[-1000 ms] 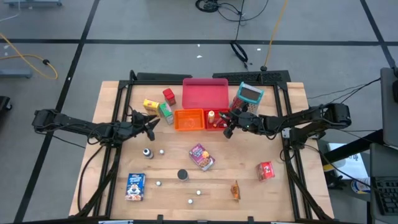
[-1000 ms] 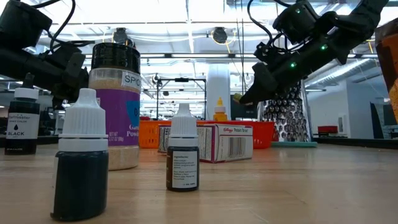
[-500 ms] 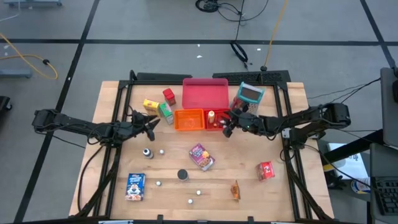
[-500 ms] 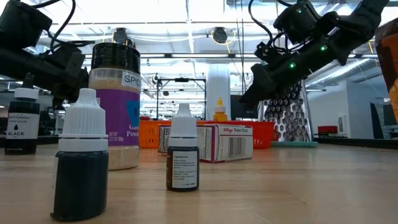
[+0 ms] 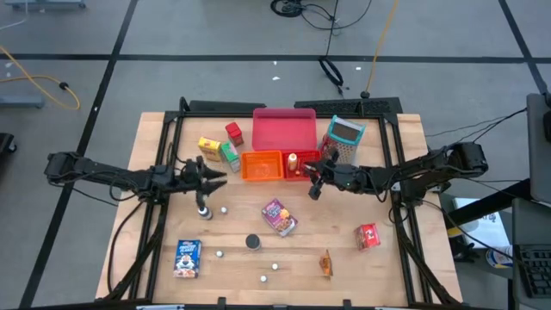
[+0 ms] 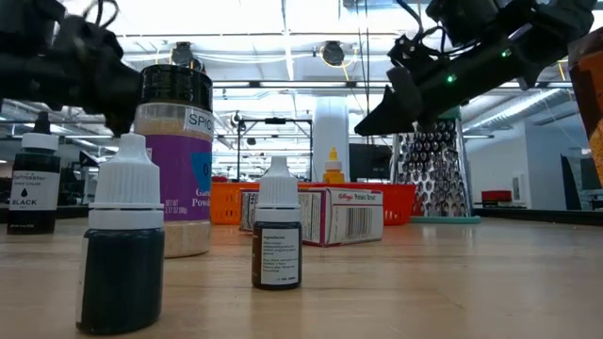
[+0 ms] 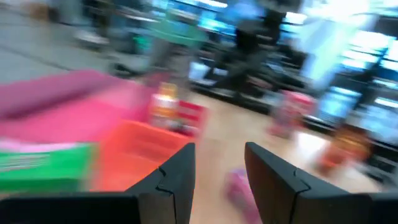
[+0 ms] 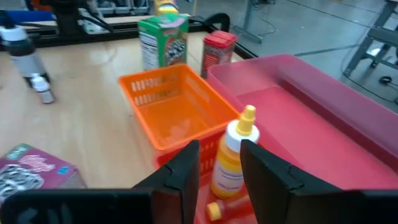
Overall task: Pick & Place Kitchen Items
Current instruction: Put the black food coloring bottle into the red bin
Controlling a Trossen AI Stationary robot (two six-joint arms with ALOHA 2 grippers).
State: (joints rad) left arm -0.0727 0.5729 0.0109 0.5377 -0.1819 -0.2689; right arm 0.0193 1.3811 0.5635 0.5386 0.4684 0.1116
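On the pale wooden table (image 5: 396, 258), toy groceries are lying scattered below a flat pink tray (image 5: 283, 129). The right gripper (image 5: 314, 181) is hanging with parted, empty fingers just beside the red bin (image 5: 301, 166) holding a yellow squeeze bottle (image 8: 235, 155). The left gripper (image 5: 217, 176), likewise parted and empty, is hovering beside the orange bin (image 5: 262, 166).

Bright, even overhead light falls on the pale wooden desk (image 5: 387, 258), casting only faint shadows. In the low view, ceiling strip lights glare white. The left wrist view is heavily motion-blurred throughout; the right wrist view is sharp, softening toward its far background.
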